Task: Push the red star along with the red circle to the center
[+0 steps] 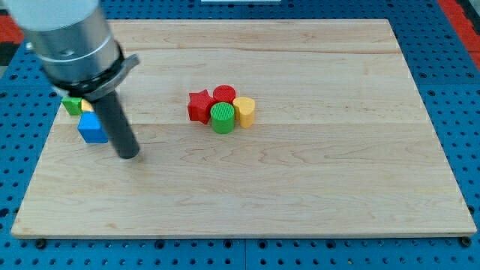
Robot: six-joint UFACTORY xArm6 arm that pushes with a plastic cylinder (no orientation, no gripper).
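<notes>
The red star [199,105] lies left of the board's middle, touching the red circle [224,94] on its right. A green circle [222,118] sits just below them, and a yellow block [244,111] touches them on the right; the four form one tight cluster. My tip [129,155] rests on the board well to the left of the cluster and a little lower, just right of a blue block [92,128].
A green block [72,105] and a bit of a yellow block [87,107] sit at the board's left edge, partly hidden behind my arm [71,37]. The wooden board [300,187] lies on a blue perforated base.
</notes>
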